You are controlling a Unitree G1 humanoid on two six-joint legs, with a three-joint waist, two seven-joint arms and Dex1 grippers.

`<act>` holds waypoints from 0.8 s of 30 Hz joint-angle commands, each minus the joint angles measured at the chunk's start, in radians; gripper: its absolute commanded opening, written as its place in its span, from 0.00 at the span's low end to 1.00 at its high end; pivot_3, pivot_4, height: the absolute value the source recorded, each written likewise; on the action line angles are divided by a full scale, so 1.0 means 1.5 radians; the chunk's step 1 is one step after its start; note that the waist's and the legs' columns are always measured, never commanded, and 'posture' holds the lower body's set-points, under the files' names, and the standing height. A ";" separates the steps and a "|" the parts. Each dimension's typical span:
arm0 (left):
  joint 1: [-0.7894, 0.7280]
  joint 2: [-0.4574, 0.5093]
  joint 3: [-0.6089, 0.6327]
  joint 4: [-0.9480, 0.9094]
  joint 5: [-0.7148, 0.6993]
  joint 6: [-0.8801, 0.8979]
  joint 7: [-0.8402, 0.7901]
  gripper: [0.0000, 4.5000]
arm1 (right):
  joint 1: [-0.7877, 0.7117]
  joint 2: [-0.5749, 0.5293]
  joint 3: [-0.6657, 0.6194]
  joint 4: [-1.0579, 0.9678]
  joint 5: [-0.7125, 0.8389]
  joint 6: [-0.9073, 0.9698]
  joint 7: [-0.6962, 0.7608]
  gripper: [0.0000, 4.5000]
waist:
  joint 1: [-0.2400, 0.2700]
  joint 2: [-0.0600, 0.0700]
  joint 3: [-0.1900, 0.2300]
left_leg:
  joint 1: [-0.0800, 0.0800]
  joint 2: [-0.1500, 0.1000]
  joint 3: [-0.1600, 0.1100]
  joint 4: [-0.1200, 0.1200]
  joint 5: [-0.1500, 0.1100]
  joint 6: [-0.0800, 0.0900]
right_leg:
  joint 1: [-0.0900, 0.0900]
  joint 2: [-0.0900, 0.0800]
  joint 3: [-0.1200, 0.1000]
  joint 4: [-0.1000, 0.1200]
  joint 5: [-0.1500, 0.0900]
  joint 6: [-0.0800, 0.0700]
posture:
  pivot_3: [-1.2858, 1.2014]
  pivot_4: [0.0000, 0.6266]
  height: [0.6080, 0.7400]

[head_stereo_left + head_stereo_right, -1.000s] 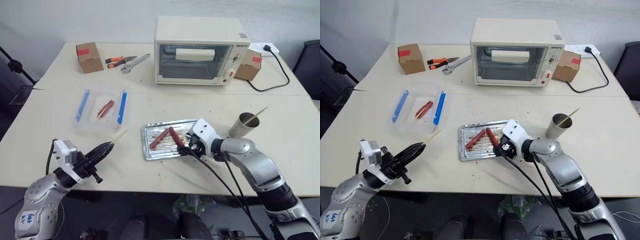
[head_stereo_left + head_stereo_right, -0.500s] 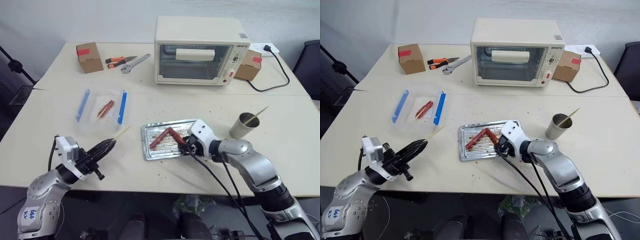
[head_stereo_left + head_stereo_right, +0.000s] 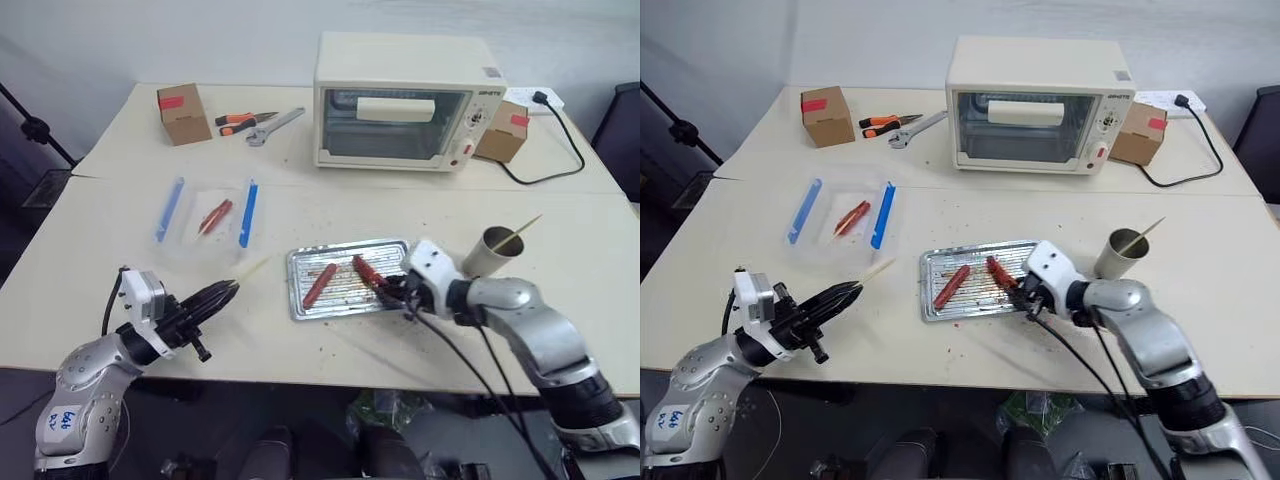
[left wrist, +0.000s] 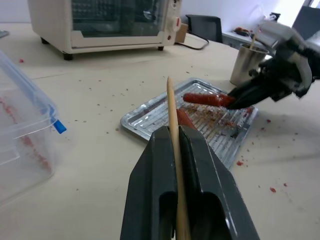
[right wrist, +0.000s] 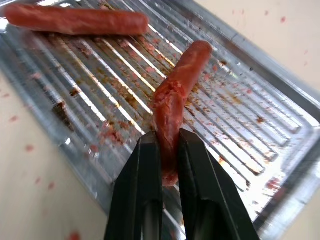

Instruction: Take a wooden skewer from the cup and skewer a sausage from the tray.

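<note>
My left gripper (image 3: 222, 293) is shut on the wooden skewer (image 4: 172, 117), whose pointed end juts out toward the tray (image 3: 335, 302). My right gripper (image 3: 385, 285) is shut on one end of the dark red sausage (image 5: 176, 85) and holds it over the tray's right half. A paler sausage (image 3: 318, 284) lies apart on the tray's left half. To the right of the tray stands the cup (image 3: 493, 252) with another thin stick leaning out of it.
A toaster oven (image 3: 405, 100) stands at the back, its cord (image 3: 540, 165) trailing right. A clear box with blue side bars (image 3: 208, 215) sits left of the tray. Two cardboard boxes (image 3: 180, 100) (image 3: 498, 130) and hand tools (image 3: 255, 122) lie farther back.
The right gripper closed on the dark sausage and drew it right, away from the paler one it had touched. The left gripper kept still with the skewer.
</note>
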 commanded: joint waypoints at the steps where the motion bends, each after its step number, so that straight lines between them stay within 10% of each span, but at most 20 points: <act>1: -0.020 0.021 -0.011 0.001 0.005 -0.020 -0.038 0.00 | 0.006 -0.047 -0.044 0.010 0.030 -0.122 0.112 0.05 | 0.000 0.000 0.000 | 0.000 0.000 0.000 0.000 0.000 0.000 | 0.000 0.000 0.000 0.000 0.000 0.000 | 0.52 0.24 1.00; 24: -0.131 0.113 -0.096 0.005 -0.027 0.045 -0.210 0.00 | -0.036 -0.024 -0.024 0.047 0.119 -0.349 0.389 0.05 | -0.001 0.000 0.000 | 0.000 0.001 0.000 -0.001 0.000 0.000 | 0.001 0.000 -0.001 -0.002 0.000 0.000 | 0.52 0.24 1.00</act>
